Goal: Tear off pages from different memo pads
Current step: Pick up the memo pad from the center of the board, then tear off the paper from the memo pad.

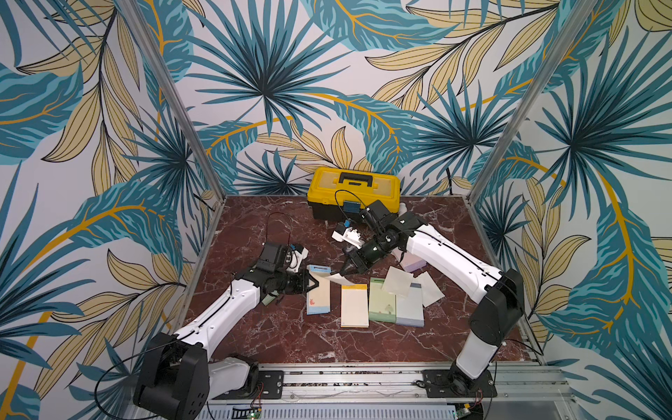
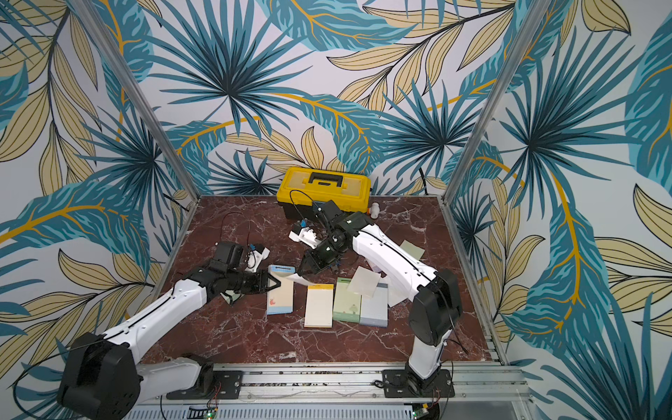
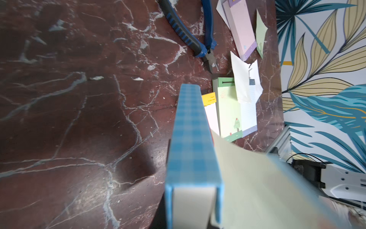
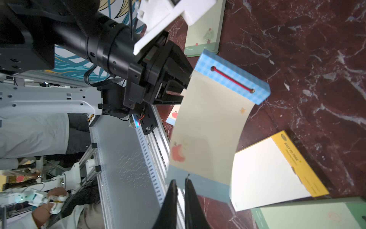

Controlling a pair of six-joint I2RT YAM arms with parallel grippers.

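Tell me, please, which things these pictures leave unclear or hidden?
- Right gripper: whether it pinches the page is unclear; the right wrist view blurs the page's edge there.
- Green pad: mostly hidden under the left arm in a top view.
- Pink-lilac pad: largely covered by the right arm in a top view.
- Pliers: handles cut off by the left wrist view's edge.
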